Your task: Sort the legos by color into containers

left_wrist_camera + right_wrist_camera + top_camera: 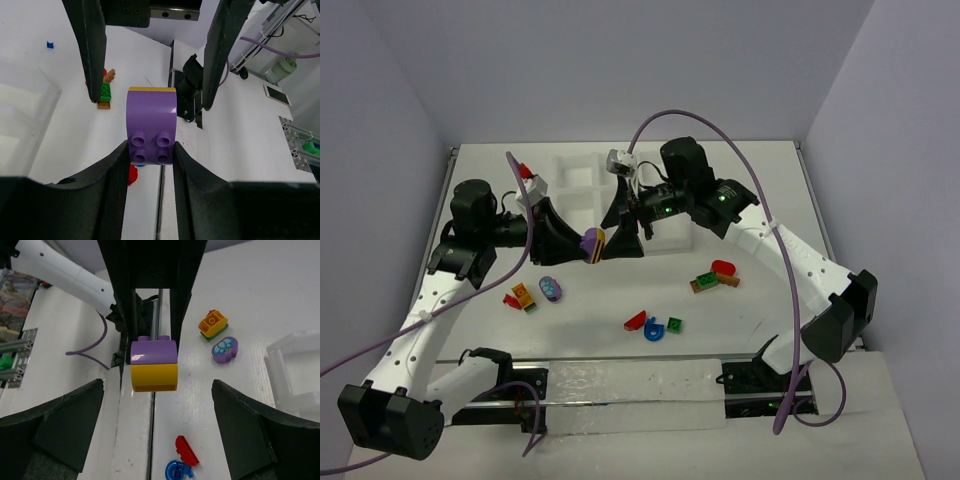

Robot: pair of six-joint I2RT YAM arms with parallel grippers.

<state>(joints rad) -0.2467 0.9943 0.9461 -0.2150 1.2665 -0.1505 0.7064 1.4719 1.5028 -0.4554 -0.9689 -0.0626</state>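
My left gripper (pixel 588 245) is shut on a purple curved brick (pixel 150 131) with a yellow curved brick (pixel 154 377) stuck to its far end, held above the table. My right gripper (pixel 623 232) is open, its fingers (pixel 93 55) on either side of the yellow end without touching it. In the right wrist view the pair hangs between my wide-open right fingers (pixel 67 425). The white tray (pixel 582 178) lies behind both grippers. Loose on the table are a purple oval piece (pixel 551 288), an orange-green-red cluster (pixel 521 297), a red curved piece (pixel 635 320), a blue ring (pixel 654 330) and a green brick (pixel 675 324).
A green-and-brown stack (pixel 704 282), a red piece (pixel 724 267) and an orange piece (pixel 730 280) lie under the right arm. A metal rail (pixel 620 385) runs along the near edge. Purple cables (pixel 700 125) loop over both arms. Grey walls close in the sides.
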